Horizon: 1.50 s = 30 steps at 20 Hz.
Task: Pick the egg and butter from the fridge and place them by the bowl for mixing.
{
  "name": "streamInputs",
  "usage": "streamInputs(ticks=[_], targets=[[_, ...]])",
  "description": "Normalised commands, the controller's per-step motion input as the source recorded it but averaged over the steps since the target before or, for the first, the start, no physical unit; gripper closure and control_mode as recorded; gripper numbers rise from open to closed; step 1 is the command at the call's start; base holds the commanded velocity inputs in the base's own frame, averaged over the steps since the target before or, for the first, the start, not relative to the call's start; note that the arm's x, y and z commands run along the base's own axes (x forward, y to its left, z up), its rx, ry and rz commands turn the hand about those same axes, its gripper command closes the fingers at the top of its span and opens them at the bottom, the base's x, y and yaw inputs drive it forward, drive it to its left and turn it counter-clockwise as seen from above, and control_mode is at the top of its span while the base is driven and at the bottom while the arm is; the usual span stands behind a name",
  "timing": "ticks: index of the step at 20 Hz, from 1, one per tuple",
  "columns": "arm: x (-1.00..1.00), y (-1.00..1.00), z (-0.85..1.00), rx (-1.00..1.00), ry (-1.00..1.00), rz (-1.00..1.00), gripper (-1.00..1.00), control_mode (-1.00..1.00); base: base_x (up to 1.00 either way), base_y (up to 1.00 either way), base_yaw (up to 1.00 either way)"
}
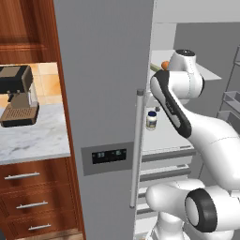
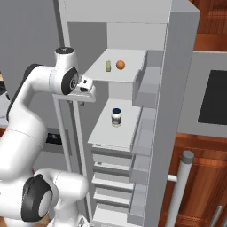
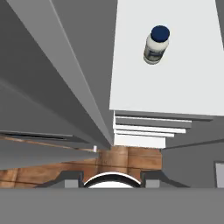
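The fridge stands open. Its left door carries a long bar handle and a black display. The egg, a small orange-brown oval, lies on the upper white shelf. Just left of it stands the butter, a small pale yellow stick. The egg also peeks out behind my arm. My gripper hangs pointing down at the left front corner of that shelf, below and left of the egg. Its fingertips stand apart with nothing between them. The bowl is out of view.
A white jar with a blue lid stands on the middle shelf. The right fridge door with grey bins stands open close by. A coffee machine sits on the marble counter to the left, above wooden drawers.
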Motion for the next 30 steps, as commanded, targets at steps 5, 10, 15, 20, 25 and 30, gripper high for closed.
streamInputs(ticks=[5, 10, 15, 20, 25, 30], targets=[[0.00, 0.01, -0.01, -0.02, -0.13, 0.00, -1.00, -1.00, 0.00, 0.00, 0.00], [0.00, -0.20, 0.21, 0.00, -0.34, -0.09, -1.00, -1.00, 0.00, 0.00, 0.00], [0.06, -0.32, 0.32, 0.01, -0.23, -0.18, -1.00, -1.00, 0.00, 0.00, 0.00], [0.17, -0.40, 0.36, 0.06, -0.09, -0.11, -1.00, -1.00, 0.00, 0.00, 0.00], [0.35, -0.23, 0.34, 0.08, 0.00, 0.01, -1.00, -1.00, 0.00, 0.00, 0.00], [0.40, -0.27, 0.17, 0.04, -0.03, 0.13, -1.00, -1.00, 0.00, 0.00, 0.00]])
